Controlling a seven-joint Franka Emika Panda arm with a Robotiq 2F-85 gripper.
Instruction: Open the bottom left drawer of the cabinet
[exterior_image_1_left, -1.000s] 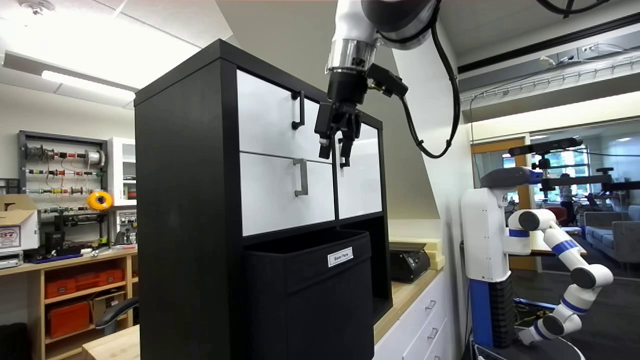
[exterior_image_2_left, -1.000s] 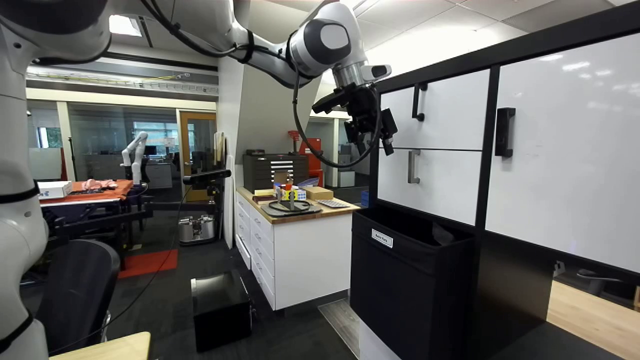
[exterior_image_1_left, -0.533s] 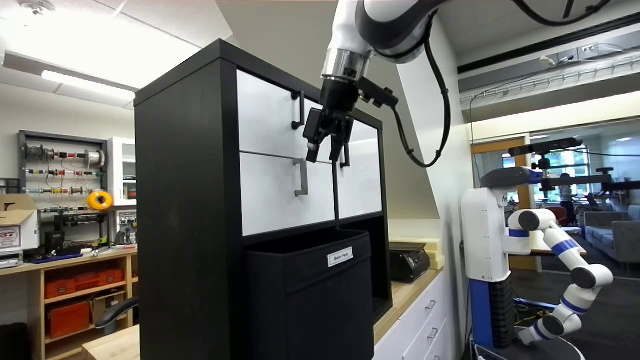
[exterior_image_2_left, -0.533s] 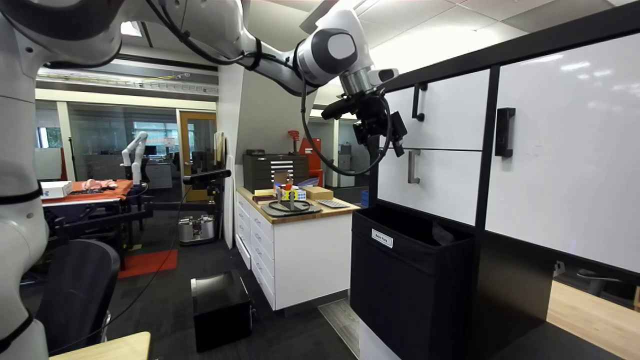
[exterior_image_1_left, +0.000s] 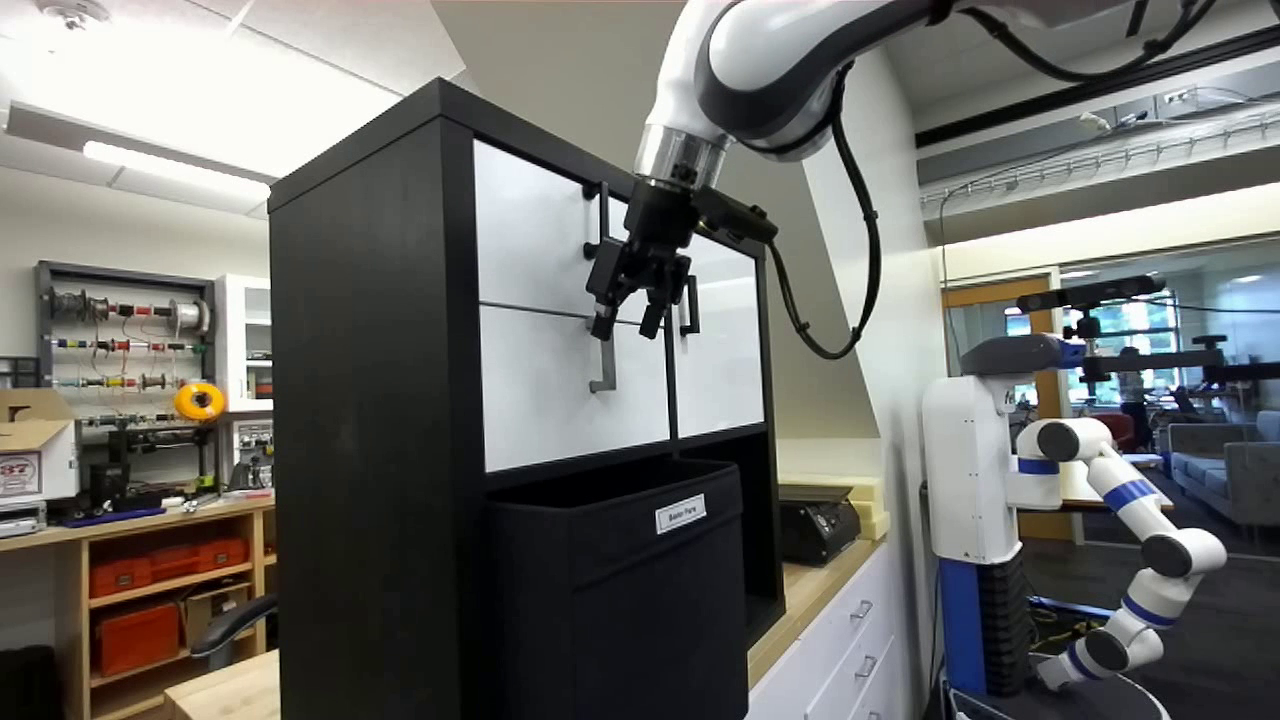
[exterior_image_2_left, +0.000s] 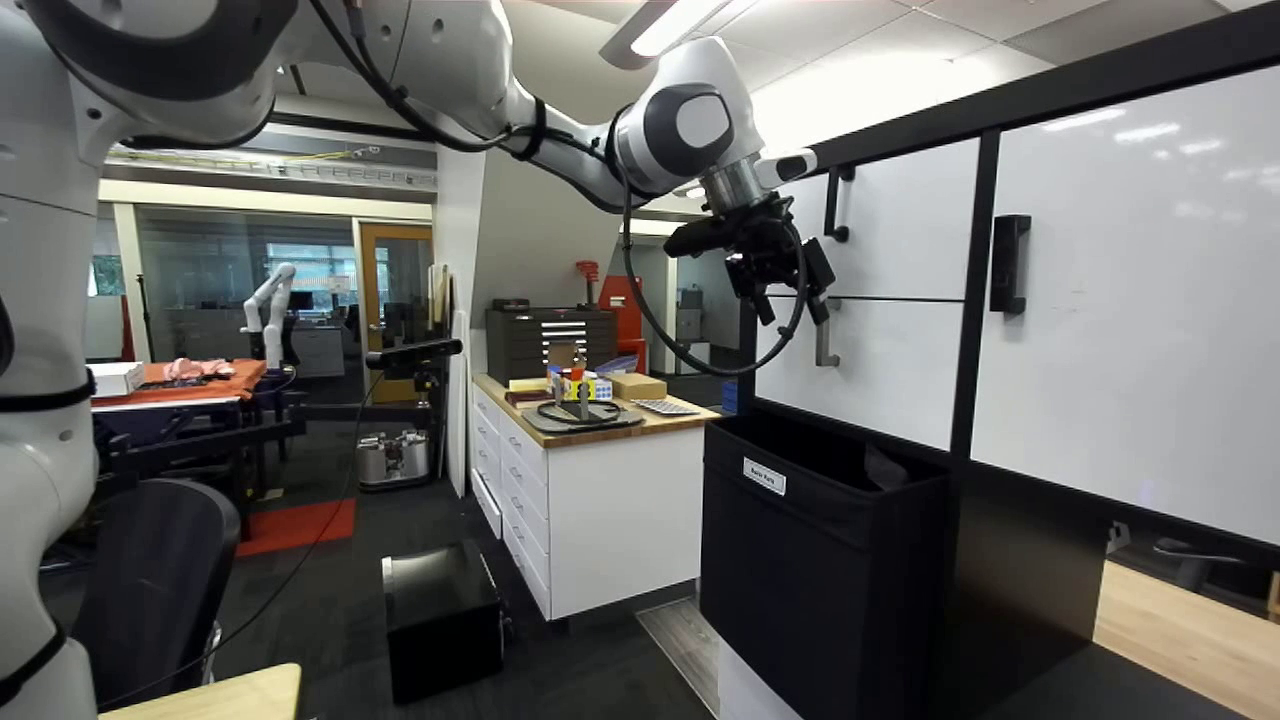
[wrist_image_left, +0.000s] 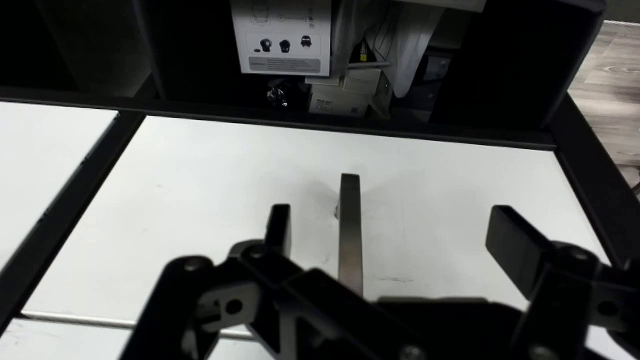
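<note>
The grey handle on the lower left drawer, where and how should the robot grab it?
Probably grip the grey handle mid-bar, coming from the front, fingers either side: it's slim, upright, and stands off the drawer front, with space beside it.

In an exterior view the gripper, jaws apart and angled downward, hangs before the cabinet; one fingertip overlaps the top of the handle on the lower left drawer, touch unclear; the drawer sits flush; beneath it a black bin with a label juts out; a bench stands at left, a white robot at right.
</note>
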